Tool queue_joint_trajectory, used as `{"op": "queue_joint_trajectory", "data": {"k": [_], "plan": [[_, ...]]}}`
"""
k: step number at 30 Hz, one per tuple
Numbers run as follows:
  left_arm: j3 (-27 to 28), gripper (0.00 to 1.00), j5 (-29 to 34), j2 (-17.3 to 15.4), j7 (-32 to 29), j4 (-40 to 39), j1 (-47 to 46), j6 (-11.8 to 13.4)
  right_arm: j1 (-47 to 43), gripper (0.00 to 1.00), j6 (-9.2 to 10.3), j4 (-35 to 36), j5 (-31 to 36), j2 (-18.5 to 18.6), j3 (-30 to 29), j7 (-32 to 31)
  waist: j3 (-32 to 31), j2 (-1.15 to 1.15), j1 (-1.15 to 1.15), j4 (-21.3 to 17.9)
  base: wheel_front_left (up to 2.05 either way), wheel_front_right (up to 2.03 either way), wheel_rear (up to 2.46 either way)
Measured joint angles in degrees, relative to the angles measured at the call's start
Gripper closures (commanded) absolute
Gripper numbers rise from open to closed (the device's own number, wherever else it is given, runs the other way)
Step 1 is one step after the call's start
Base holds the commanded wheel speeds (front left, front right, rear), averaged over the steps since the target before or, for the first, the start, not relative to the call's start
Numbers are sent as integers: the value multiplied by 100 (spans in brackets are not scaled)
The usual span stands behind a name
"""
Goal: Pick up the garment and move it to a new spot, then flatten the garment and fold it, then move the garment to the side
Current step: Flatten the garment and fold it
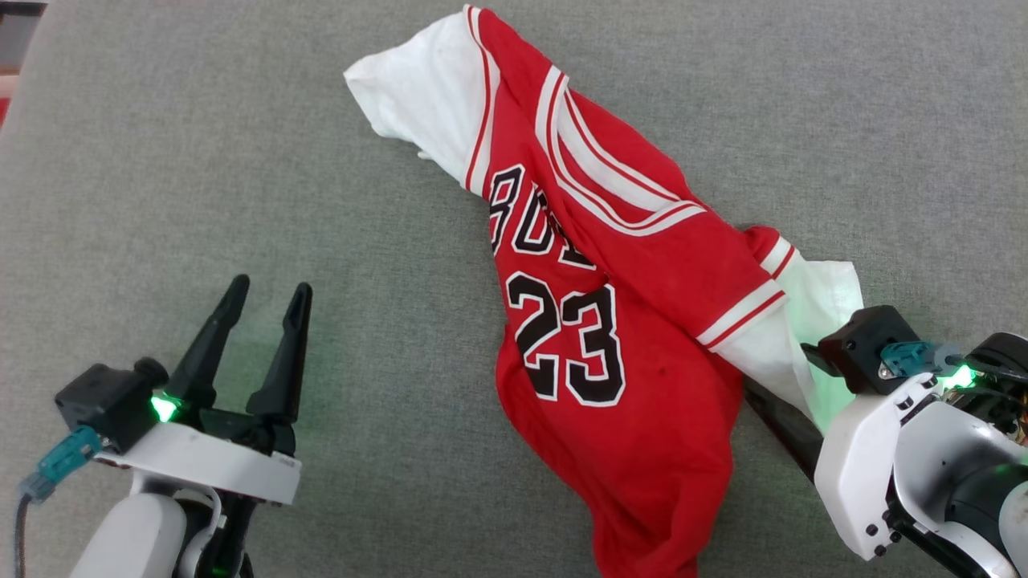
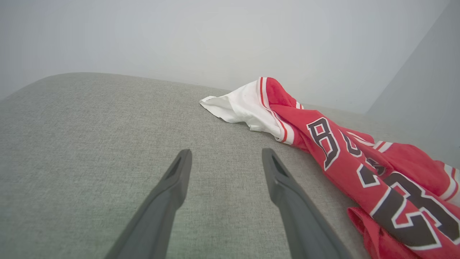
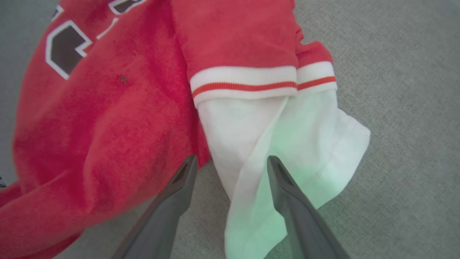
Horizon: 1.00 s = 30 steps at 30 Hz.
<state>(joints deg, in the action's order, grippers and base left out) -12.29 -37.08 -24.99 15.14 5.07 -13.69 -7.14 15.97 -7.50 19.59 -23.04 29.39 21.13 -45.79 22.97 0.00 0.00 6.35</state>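
Observation:
The garment [image 1: 610, 321], a red jersey with white sleeves and a black 23, lies crumpled in a diagonal band across the grey surface [image 1: 161, 160]. My left gripper [image 1: 271, 285] stands open over bare fabric to its left, well apart from it; in the left wrist view the left gripper [image 2: 227, 153] has the garment [image 2: 341, 144] off to the right. My right gripper [image 3: 233, 160] is open at the garment's near white sleeve [image 3: 287, 144], with sleeve cloth lying between its fingers. In the head view one right finger shows in front of that sleeve [image 1: 811, 321], the other along its lower edge.
The grey surface's rounded edge [image 1: 16, 88] runs at the far left, with a bit of red [image 1: 4, 108] beyond it. A pale wall [image 2: 230, 36] rises behind the surface's far edge. Bare grey fabric lies left of and beyond the garment.

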Motion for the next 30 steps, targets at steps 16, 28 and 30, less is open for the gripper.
{"op": "queue_joint_trajectory", "data": {"k": [16,28,30], "plan": [[-188,0,-218,-711,0,-269,-394,-25,226,100,0,-234,59,-210,138,257,202,0,0,-117,0,0,0],[-2603,0,-1415,-3088,-1856,-315,-3518,-35,679,100,0,-171,212,-532,579,409,559,0,0,-431,0,0,0],[-3076,0,-1559,-3218,-2179,-177,-4176,-35,772,100,0,-166,252,-597,665,446,671,0,0,-502,0,0,0]]}}
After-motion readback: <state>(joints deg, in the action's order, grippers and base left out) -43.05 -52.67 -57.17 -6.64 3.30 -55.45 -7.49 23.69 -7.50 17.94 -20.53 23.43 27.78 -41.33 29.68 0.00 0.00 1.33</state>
